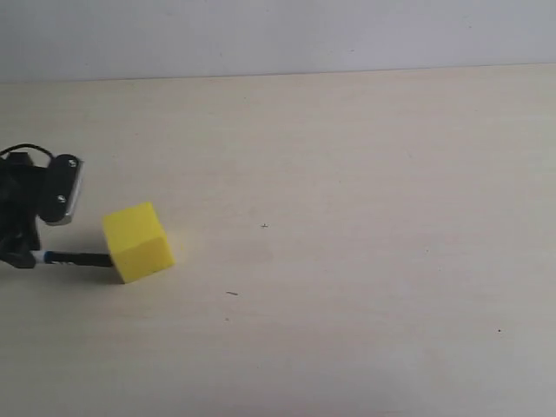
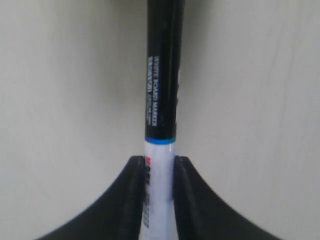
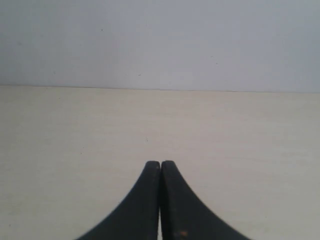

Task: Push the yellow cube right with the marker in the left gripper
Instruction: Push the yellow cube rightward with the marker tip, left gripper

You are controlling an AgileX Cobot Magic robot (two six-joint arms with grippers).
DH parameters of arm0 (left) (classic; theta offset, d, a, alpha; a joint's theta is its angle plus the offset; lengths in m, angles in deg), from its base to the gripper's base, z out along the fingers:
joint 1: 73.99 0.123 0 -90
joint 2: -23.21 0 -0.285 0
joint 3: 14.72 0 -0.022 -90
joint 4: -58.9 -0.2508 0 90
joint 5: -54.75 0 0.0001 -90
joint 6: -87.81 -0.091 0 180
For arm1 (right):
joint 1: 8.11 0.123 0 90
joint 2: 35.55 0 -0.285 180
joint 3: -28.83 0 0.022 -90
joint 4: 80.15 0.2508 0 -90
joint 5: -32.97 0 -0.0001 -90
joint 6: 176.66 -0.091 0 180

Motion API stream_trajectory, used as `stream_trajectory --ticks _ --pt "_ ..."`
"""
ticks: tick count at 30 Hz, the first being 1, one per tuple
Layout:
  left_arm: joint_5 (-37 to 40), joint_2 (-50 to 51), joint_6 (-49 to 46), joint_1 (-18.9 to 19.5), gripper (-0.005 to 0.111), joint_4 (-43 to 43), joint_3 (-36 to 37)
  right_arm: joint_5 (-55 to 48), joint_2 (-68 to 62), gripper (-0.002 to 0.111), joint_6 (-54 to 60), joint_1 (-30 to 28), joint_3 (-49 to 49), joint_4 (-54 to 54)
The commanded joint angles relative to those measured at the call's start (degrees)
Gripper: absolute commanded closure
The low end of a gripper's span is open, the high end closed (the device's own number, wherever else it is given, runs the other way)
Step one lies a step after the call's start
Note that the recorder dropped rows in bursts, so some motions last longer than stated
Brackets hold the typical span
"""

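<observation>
Pale wood-grain table [image 1: 365, 174] fills most of the exterior view, with a plain grey-white wall [image 1: 261, 35] across the upper edge of the frame.

Task status. The yellow cube [image 1: 137, 241] sits flat on the table at the left of the frame, a little below mid-height. It is turned slightly, so that its top and one side face the camera. The marker [image 1: 78, 258] lies level and low over the table, pointing right. Its dark front end reaches the lower part of the cube's left face and appears to touch it. Most of the table's width lies to the right of the cube. Judged from this layout, contact is made or about to be made and the push is only at its start. Nearly all of the rightward travel is left to do.

Tool status. The left gripper [image 1: 24, 254] enters at the left edge of the frame. In the left wrist view its two black fingers [image 2: 131, 200] are closed down to the width of the marker. They clamp the white barrel from both sides, just behind the blue band where the long black cap begins. The cap, printed in white, runs straight ahead in line with the fingers and leaves that frame at the top. The cube is not in that view, so contact cannot be confirmed there.

The right gripper [image 3: 160, 167] takes no part. Its fingers are pressed together with nothing between them, pointing over the table toward the wall.
</observation>
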Motion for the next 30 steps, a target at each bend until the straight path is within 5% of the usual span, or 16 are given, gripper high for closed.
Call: stream_trajectory --ticks 1,11,21,30 --pt "-0.15 0.03 6.52 -3.57 0.107 0.14 0.04 0.24 0.27 0.108 0.27 -0.35 0.25 0.05" --pt "2.45 0.03 16.49 0.05 0.107 -2.54 0.04 0.24 0.27 0.108 0.27 -0.35 0.25 0.05" --pt "-7.89 0.03 17.08 -10.06 0.107 0.57 -0.35 0.24 0.27 0.108 0.27 -0.35 0.25 0.05" --pt "-5.52 0.03 21.78 -5.74 0.107 -3.64 -0.75 0.24 0.27 0.108 0.27 -0.35 0.25 0.05"
